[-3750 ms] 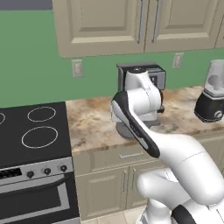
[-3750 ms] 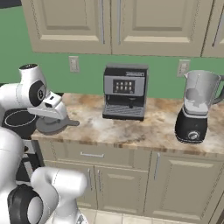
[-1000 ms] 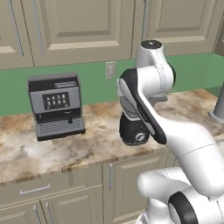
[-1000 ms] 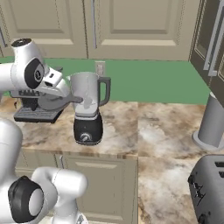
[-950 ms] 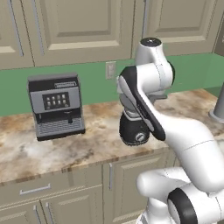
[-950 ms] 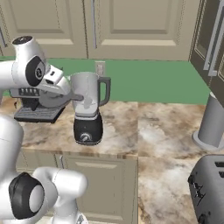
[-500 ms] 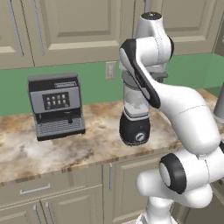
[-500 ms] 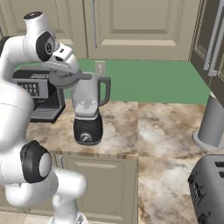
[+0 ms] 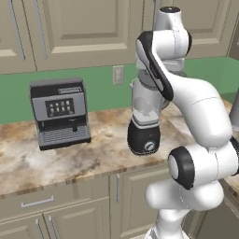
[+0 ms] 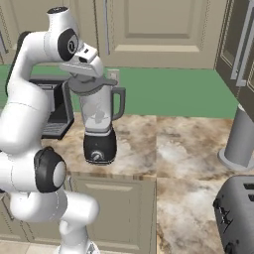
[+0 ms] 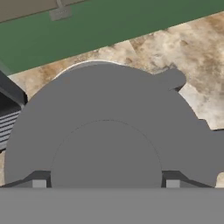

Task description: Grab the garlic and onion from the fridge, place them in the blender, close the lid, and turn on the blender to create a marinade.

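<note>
Raised from beside the jar half a second ago, the arm's hand now sits directly over the blender [image 10: 99, 130], carrying the lid [image 10: 91, 83] down onto the jar's mouth. Seen from the hand, the lid [image 11: 107, 131] spreads wide and close beneath the gripper [image 11: 106, 183], its 2 fingertips [image 11: 39, 183] set far apart on either side of the raised centre knob, so the jaws stand wide and bracket that knob; whether they actually press on it cannot be told. From the right base camera, the dark disc rests at or just above the rim of the clear jar, slightly tilted. As a judgement, the lid is light, stiff and smooth, best taken by its centre knob, and likely to skate or cock sideways if pushed off-centre. The jar looks rigid, tall and narrow over a rounded black base, so a sideways shove could rock it; the silver knob [image 10: 96, 156] low on the base faces the room. Beyond the blender stand the coffee machine [image 9: 60, 113] on the marbled counter [image 10: 183, 149] and, at far right, a grey cylinder on a round base and a toaster
</note>
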Motion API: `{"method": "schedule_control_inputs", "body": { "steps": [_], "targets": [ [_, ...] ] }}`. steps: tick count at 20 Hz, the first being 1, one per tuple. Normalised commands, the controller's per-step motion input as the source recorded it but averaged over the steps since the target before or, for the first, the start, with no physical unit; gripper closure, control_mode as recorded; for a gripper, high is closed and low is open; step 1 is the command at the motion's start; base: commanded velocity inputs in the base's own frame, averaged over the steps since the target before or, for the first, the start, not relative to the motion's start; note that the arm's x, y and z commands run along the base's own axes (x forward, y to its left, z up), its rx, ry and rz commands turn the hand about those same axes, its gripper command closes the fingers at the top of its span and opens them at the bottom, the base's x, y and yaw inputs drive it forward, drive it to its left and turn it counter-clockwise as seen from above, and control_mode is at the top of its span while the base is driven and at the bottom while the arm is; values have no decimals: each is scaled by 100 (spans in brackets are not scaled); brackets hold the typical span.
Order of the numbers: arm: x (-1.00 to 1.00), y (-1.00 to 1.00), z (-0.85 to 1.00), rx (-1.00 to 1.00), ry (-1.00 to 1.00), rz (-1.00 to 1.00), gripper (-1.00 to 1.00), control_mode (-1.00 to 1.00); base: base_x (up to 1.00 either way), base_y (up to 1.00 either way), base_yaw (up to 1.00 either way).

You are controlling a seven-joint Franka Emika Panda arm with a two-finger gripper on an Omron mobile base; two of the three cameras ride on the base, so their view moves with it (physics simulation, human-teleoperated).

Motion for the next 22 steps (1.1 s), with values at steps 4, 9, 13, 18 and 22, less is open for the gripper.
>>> {"method": "schedule_control_inputs", "body": {
  "steps": [4,9,13,18,22],
  "targets": [
    [36,-15,-1,1,0,0,100,-100,0,0,0],
    [27,-2,0,2,1,0,100,-100,0,0,0],
    [15,0,-11,4,13,2,100,-100,0,0,0],
    [1,4,-14,2,4,1,100,-100,0,0,0],
    [0,2,-18,0,2,1,100,-100,0,0,0]
  ]
}}
